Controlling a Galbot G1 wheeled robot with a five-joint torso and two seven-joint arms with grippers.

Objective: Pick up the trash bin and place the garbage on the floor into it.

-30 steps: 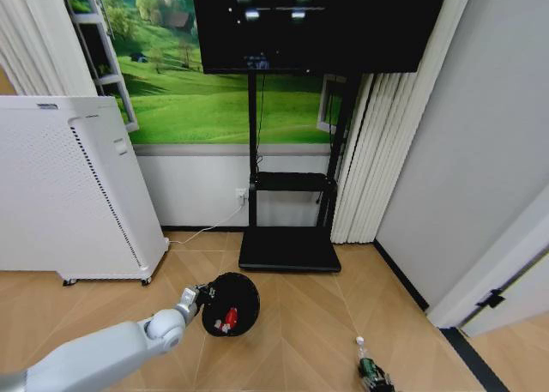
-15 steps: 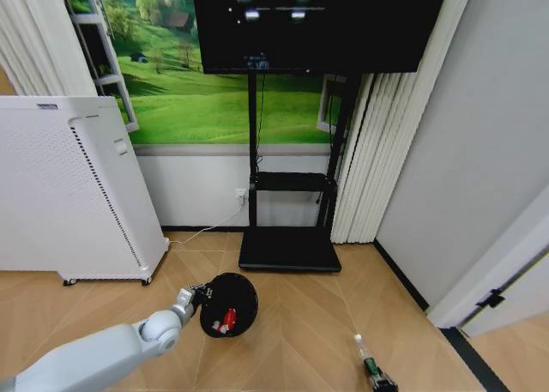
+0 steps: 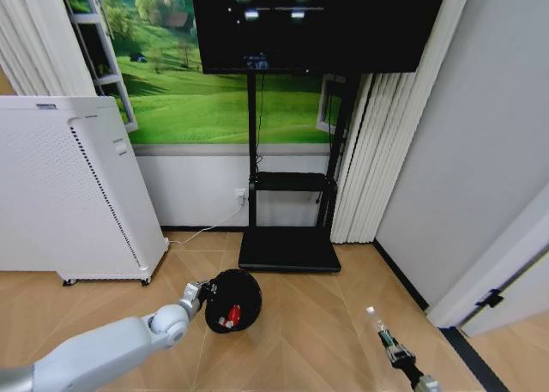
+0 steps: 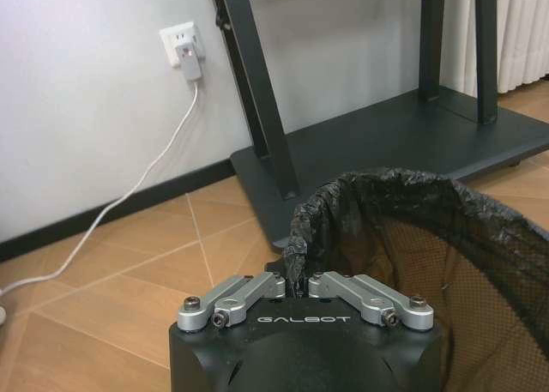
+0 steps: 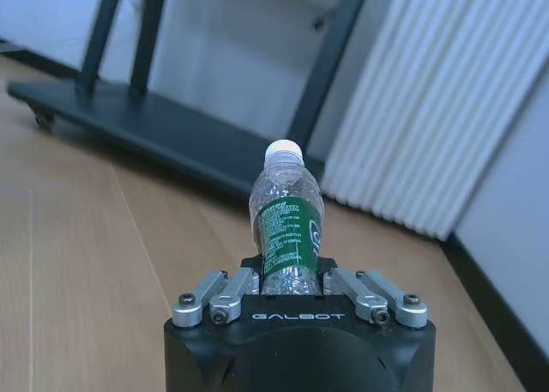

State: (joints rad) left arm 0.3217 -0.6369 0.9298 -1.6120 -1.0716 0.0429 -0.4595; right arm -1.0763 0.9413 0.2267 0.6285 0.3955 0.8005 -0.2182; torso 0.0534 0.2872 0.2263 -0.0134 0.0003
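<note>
The trash bin [image 3: 233,299], small, black and lined with a black bag, is tilted above the floor [image 3: 300,332], its mouth facing the head camera. Red-and-white garbage [image 3: 230,316] lies inside it. My left gripper [image 3: 199,293] is shut on the bin's left rim; in the left wrist view its fingers [image 4: 257,287] pinch the bag-covered rim of the bin [image 4: 412,238]. My right gripper [image 3: 403,362], low at the right, is shut on a clear bottle with a green label [image 3: 382,328]. The right wrist view shows the bottle [image 5: 287,229] standing up out of the gripper [image 5: 287,280], white cap on top.
A white perforated cabinet [image 3: 69,190] stands at the left. The black TV stand base [image 3: 289,250] lies just behind the bin, with a white cord and wall socket [image 4: 182,47] beside it. Pleated curtains [image 3: 377,152] and a grey wall close off the right.
My right gripper has risen and moved right with the bottle in it. The left gripper and the bin have shifted slightly right, and the bin has tipped a little.
</note>
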